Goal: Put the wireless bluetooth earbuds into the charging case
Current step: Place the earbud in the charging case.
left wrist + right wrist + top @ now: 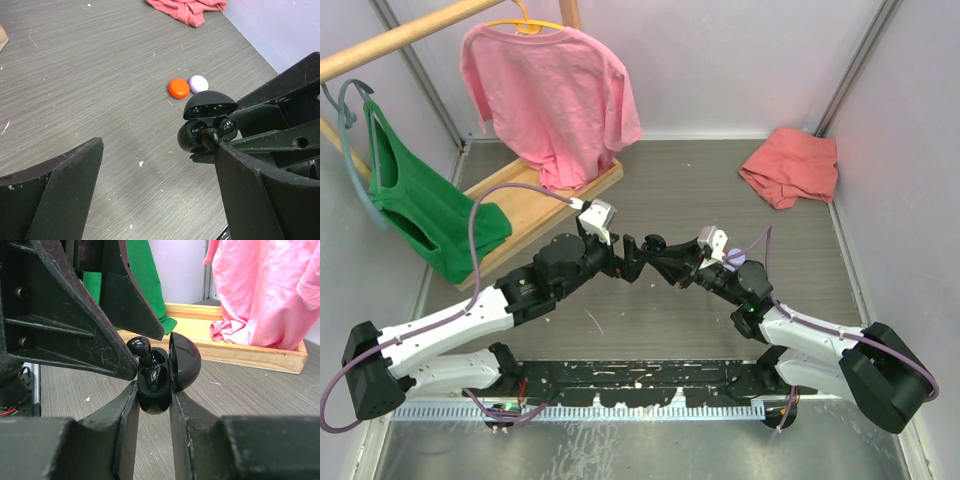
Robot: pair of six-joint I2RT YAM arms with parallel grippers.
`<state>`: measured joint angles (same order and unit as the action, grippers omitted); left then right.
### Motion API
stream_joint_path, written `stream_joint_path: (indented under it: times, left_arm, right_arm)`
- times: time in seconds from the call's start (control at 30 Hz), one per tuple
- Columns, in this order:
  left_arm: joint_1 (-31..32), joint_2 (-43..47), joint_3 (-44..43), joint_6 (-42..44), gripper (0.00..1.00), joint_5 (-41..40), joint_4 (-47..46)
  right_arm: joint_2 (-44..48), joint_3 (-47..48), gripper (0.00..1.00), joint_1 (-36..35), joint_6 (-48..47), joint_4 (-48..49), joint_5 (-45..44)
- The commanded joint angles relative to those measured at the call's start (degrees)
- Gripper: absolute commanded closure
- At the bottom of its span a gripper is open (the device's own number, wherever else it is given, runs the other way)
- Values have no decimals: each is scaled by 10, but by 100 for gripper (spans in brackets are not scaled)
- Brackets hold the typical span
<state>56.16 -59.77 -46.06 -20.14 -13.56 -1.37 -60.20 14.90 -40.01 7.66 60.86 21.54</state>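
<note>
Black charging case open, lid upright; black earbud protruding, half-seated in socket.

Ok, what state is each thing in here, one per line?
Black case: lid open, clamped by right gripper.
Black earbud: sticking up from case, not fully in.
Left gripper: open, empty.
Orange case: shut, on table.
Lilac case: shut, on table.
Pink shirt: hanging.

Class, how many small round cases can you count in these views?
3. The black case, lid open, sits in the right gripper; the orange case and the lilac case lie side by side on the table. Others may be hidden.
</note>
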Motion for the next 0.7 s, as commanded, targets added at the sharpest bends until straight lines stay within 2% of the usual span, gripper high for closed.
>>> stream_joint_path:
  times: [0.0, 0.17, 0.47, 0.53, 0.67]
  left_arm:
    - [2, 24, -10, 7, 8, -41, -8]
    - [1, 31, -8, 9, 8, -51, -8]
    - [-8, 16, -19, 3, 8, -20, -4]
    - [-20, 23, -16, -2, 8, 2, -4]
    - [-68, 47, -7, -21, 8, 110, -3]
  right_arm:
    - [15, 9, 97, -3, -6, 28, -4]
    - [16, 11, 97, -3, -3, 28, 4]
    - [18, 13, 96, -3, -2, 25, 14]
    - [20, 13, 96, -3, -2, 21, 17]
    - [16, 17, 96, -3, -2, 11, 34]
